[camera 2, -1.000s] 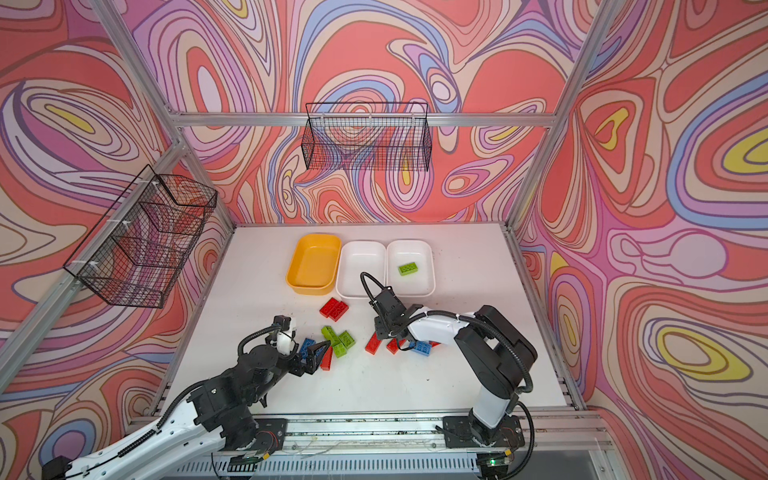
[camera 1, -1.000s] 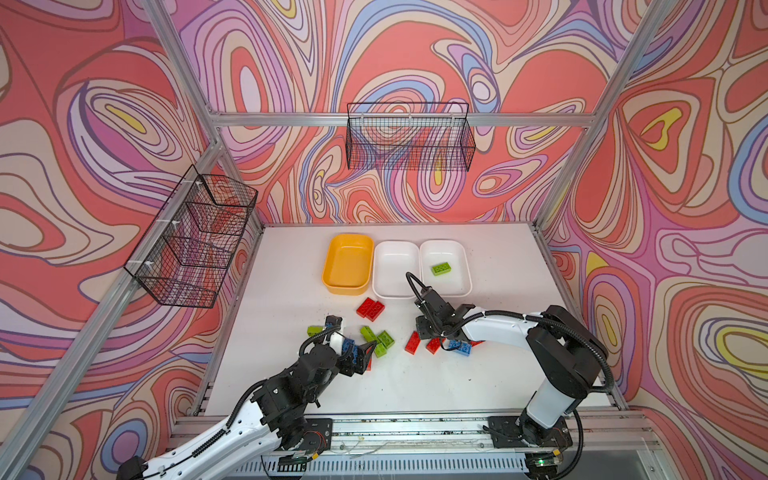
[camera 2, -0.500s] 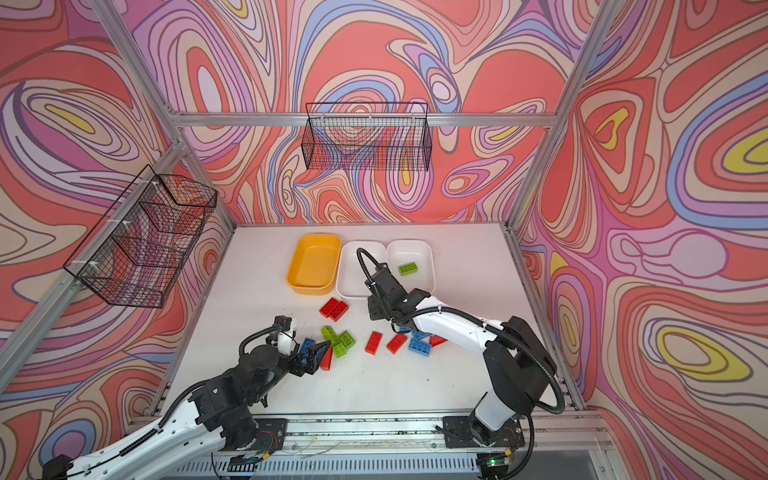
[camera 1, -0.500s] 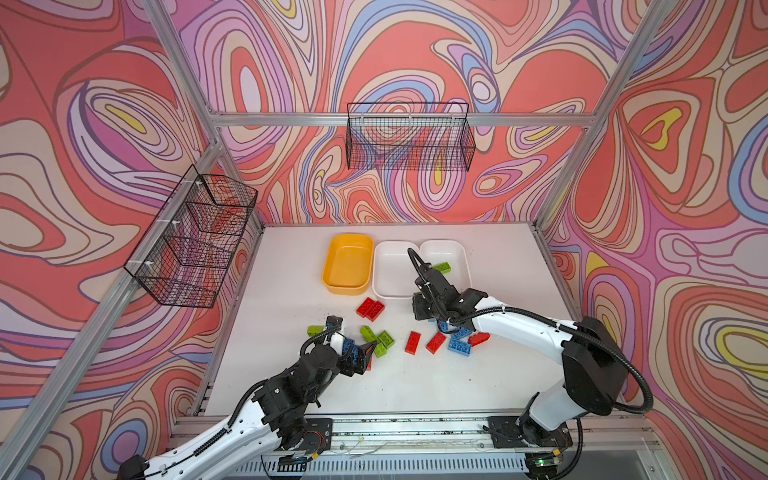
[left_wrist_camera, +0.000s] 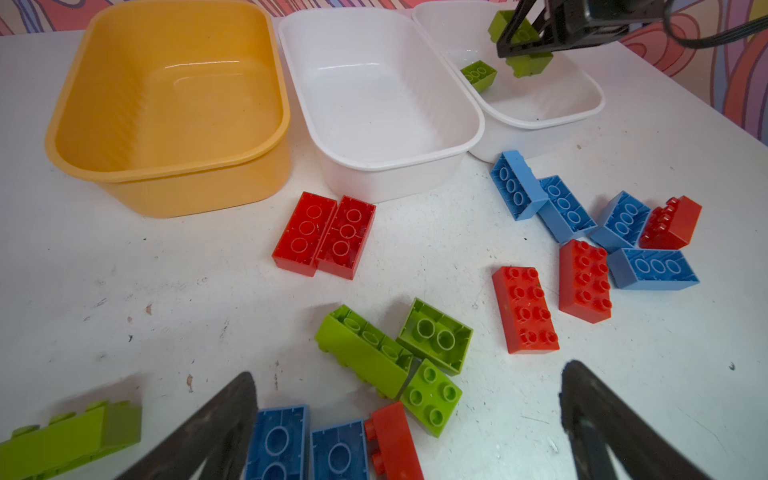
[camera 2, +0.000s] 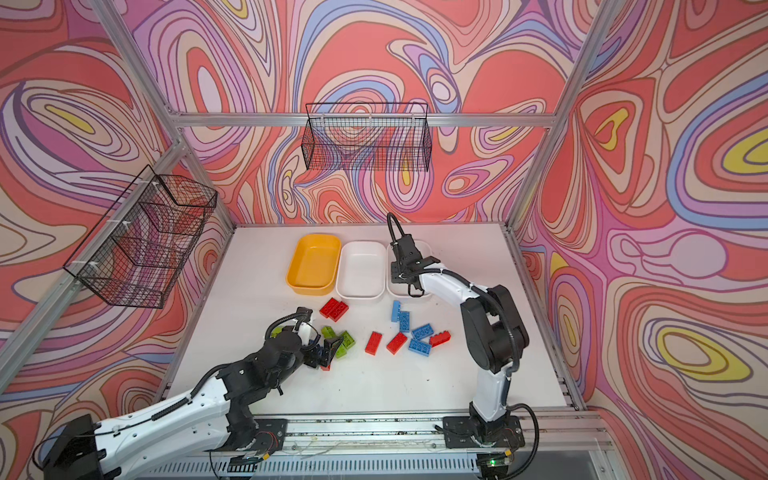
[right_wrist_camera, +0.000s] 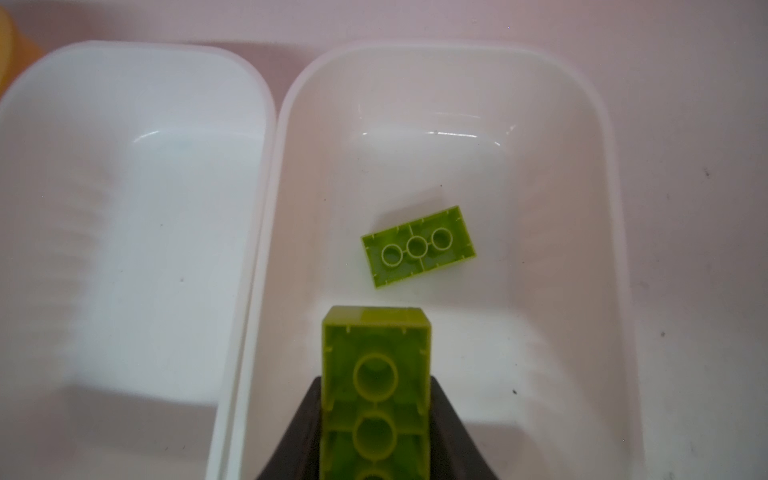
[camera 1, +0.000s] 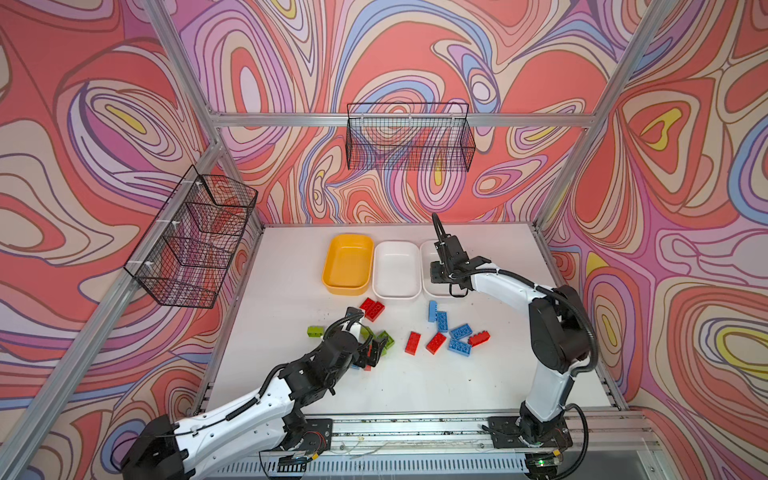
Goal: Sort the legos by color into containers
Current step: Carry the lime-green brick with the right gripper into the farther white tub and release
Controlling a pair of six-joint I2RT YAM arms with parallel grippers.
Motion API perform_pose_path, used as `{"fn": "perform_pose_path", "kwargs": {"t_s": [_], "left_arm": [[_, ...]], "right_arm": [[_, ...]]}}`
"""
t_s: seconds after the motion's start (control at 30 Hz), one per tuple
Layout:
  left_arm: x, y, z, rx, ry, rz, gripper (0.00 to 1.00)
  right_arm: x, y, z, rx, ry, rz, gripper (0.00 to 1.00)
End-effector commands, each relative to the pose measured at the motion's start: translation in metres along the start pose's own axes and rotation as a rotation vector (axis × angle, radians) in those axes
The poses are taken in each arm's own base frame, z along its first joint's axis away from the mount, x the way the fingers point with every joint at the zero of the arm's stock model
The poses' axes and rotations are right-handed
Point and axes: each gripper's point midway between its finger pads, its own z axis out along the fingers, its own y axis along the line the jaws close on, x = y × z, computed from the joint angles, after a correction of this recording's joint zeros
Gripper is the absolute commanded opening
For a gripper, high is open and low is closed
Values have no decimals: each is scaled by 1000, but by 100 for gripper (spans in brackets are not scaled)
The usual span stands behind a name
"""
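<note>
My right gripper is shut on a lime green lego, hanging just above the right white container. One green lego lies upside down in that container. The middle white container and the yellow container hold nothing. My left gripper stands open low over green, blue and red legos near the table's front left. More red and blue legos lie loose in front of the containers. In both top views the right arm hides most of the right container.
Black wire baskets hang on the back wall and the left wall. A lone green lego lies left of my left wrist. An aluminium rail runs along the table's front edge.
My right gripper has lifted a green lego from the loose pile and carried it back over the right white container. The left arm has moved slightly.
</note>
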Motion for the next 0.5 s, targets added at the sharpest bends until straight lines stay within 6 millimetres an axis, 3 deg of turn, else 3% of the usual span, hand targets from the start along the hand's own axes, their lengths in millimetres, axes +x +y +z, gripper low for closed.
{"fn": "perform_pose_path", "kwargs": {"t_s": [0.0,0.13,0.2,0.3,0.47], "left_arm": [[-28,-19,9,37,-41,17,100],[-31,-30,23,55,-30,35,100],[-45,-39,26,74,-49,29,100],[-46,-42,30,78,-41,39,100],[-47,-39,25,71,-35,40,100]], "right_arm": [[-17,-1,17,-21,-20,-5,28],[-23,-12,39,28,-16,-12,30],[-26,-14,45,31,-15,-13,34],[-31,-15,50,28,-15,-12,43],[-42,-10,29,-8,-43,2,59]]}}
